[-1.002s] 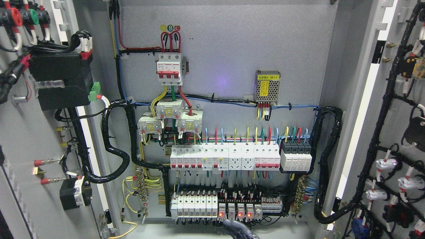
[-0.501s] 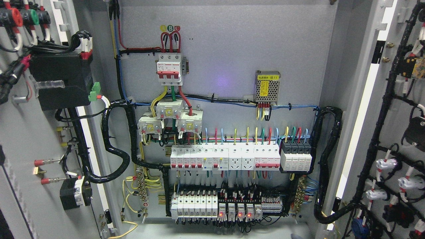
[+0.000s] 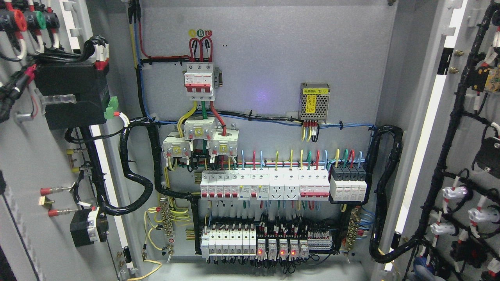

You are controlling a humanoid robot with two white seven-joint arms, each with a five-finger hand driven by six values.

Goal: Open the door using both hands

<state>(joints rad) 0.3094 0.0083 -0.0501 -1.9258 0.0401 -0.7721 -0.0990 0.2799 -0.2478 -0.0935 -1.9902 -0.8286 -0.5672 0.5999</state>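
Grey steel doors stand swung wide on both sides: the left door (image 3: 35, 164) and the right door (image 3: 461, 156) show their inner faces with black cable looms. Between them the cabinet back panel (image 3: 273, 62) is fully exposed, with its breaker row (image 3: 265, 186) lit below. Only part of one robot hand shows, at the lower right, so their state cannot be told. I judge the opening finished.
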